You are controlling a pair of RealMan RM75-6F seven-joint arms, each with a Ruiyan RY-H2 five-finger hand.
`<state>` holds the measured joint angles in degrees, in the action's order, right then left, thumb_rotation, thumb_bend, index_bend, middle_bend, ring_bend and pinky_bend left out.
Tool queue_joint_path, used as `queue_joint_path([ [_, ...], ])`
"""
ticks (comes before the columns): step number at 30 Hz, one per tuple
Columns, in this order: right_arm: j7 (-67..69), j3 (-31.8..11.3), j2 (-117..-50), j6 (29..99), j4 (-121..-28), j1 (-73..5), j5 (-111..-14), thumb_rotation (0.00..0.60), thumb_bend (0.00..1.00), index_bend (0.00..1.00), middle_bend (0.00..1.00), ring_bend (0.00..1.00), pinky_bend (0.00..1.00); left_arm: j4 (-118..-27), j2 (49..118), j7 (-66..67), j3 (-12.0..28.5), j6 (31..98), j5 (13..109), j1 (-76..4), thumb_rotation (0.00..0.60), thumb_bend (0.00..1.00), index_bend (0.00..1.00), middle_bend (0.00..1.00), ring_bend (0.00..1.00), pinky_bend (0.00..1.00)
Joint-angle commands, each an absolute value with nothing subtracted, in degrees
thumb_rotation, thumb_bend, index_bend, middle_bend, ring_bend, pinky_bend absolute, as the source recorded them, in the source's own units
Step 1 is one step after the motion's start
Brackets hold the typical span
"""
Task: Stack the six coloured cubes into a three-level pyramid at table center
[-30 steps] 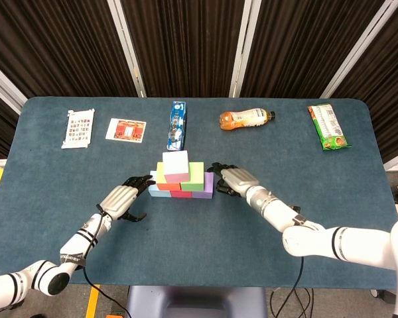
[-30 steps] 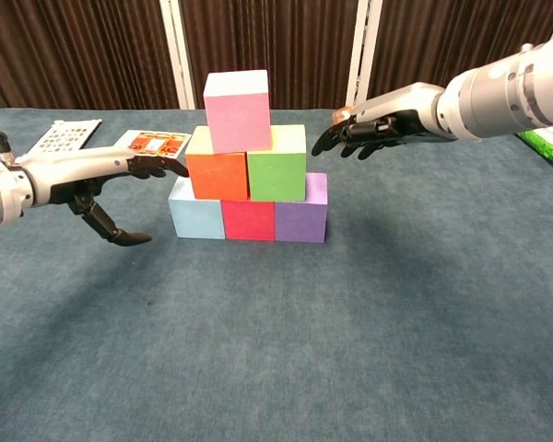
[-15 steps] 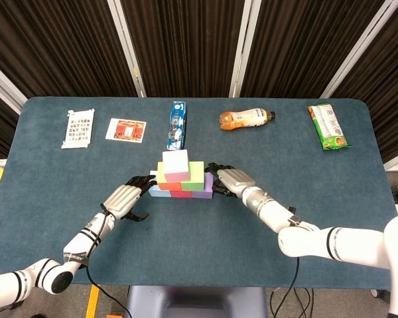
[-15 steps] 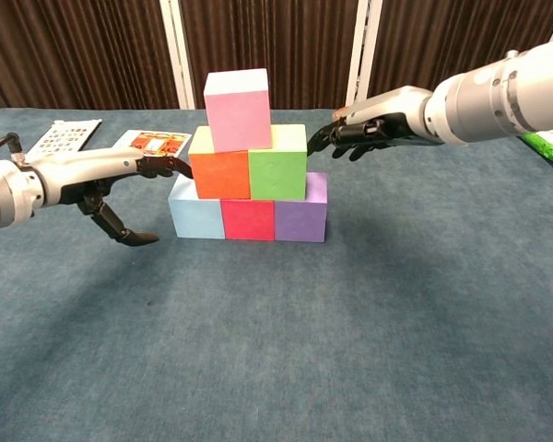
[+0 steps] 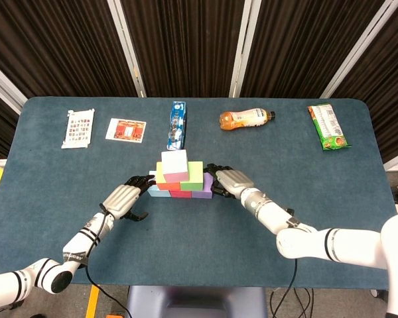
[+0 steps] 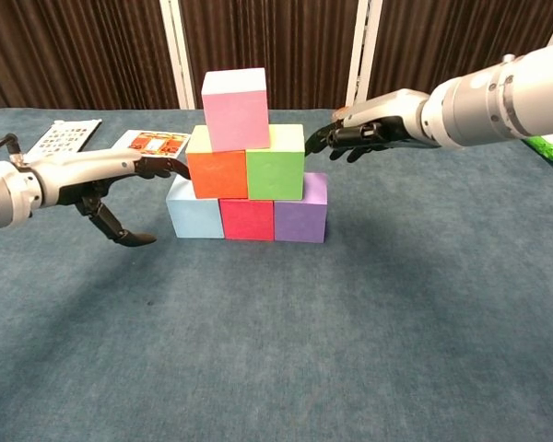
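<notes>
The six cubes stand as a pyramid at table centre. Light blue (image 6: 194,209), red (image 6: 248,219) and purple (image 6: 301,210) cubes form the bottom row, orange (image 6: 217,173) and green (image 6: 275,172) sit on them, and pink (image 6: 236,109) is on top. My left hand (image 6: 120,180) reaches in from the left, holding nothing, fingertips at the orange cube's left face and thumb hanging down apart. My right hand (image 6: 369,133) comes from the right, also holding nothing, fingertips at the green cube's right edge. In the head view the hands (image 5: 123,199) (image 5: 229,180) flank the pink cube (image 5: 174,165).
Along the far side lie a printed card (image 5: 78,128), a red-and-white packet (image 5: 127,129), a blue tube pack (image 5: 178,124), an orange drink bottle (image 5: 247,118) and a green snack bag (image 5: 328,126). Blue table cloth (image 6: 350,331) spreads in front of the pyramid.
Both hands have closed in on the middle row, the right one travelling further left. The upper cubes have shifted slightly to the left.
</notes>
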<state>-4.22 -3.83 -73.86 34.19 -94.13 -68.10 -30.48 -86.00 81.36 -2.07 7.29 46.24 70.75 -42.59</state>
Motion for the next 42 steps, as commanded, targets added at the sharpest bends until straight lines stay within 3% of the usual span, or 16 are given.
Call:
queue_joint_path([
  [1, -4.5, -3.6, -73.7, 34.6, -94.4, -68.0, -30.3, 0.146, 1.0, 0.2, 0.0, 0.0, 0.0, -85.9, 81.4, -2.1, 7.2, 46.3, 70.7, -42.5, 0.6, 0.33, 0.1, 0.0, 0.0, 0.0],
  [11, -4.4, -3.6, -71.2, 36.1, -96.7, -66.2, -31.1, 0.147, 1.0, 0.19, 0.0, 0.0, 0.0, -86.6, 80.4, -2.1, 6.8, 48.4, 70.8, -41.1, 0.6, 0.33, 0.1, 0.0, 0.0, 0.0],
  [18, -2.8, -2.8, -63.1, 41.4, -103.2, -59.5, -38.1, 0.151, 1.0, 0.18, 0.0, 0.0, 0.0, -88.6, 75.9, -1.9, 6.0, 56.0, 70.5, -35.8, 0.6, 0.33, 0.1, 0.0, 0.0, 0.0],
  [21, -0.4, -2.0, -59.4, 46.0, -106.0, -53.8, -43.7, 0.153, 0.97, 0.16, 0.0, 0.0, 0.0, -89.3, 73.3, -3.3, 5.7, 60.9, 70.8, -32.1, 0.6, 0.33, 0.1, 0.0, 0.0, 0.0],
  [26, 2.5, -0.3, -57.1, 54.7, -106.8, -45.0, -52.3, 0.167, 0.78, 0.12, 0.0, 0.0, 0.0, -89.4, 70.4, -5.2, 4.3, 67.2, 71.8, -26.6, 0.6, 0.33, 0.1, 0.0, 0.0, 0.0],
  [30, 5.2, 1.2, -58.2, 66.9, -104.8, -36.0, -60.7, 0.251, 0.63, 0.07, 0.04, 0.0, 0.13, -89.5, 68.6, -6.2, 3.1, 74.0, 73.2, -21.4, 0.6, 0.33, 0.1, 0.0, 0.0, 0.0],
  [34, 9.5, 3.2, -59.9, 76.4, -100.3, -28.1, -68.9, 0.281, 0.61, 0.02, 0.04, 0.0, 0.14, -90.0, 67.7, -5.7, 1.9, 80.6, 75.3, -16.7, 0.6, 0.32, 0.1, 0.0, 0.0, 0.0],
  [39, 11.6, 5.6, -62.6, 85.8, -94.6, -19.9, -76.3, 0.288, 0.6, 0.0, 0.01, 0.0, 0.02, -92.0, 67.0, -3.7, -0.8, 85.7, 78.0, -11.7, 0.6, 0.32, 0.1, 0.0, 0.0, 0.0],
  [42, 12.0, 6.0, -63.8, 90.0, -92.8, -16.0, -78.5, 0.286, 0.6, 0.0, 0.0, 0.0, 0.0, -93.3, 66.9, -1.2, -2.2, 87.6, 79.2, -9.5, 0.6, 0.33, 0.1, 0.0, 0.0, 0.0],
])
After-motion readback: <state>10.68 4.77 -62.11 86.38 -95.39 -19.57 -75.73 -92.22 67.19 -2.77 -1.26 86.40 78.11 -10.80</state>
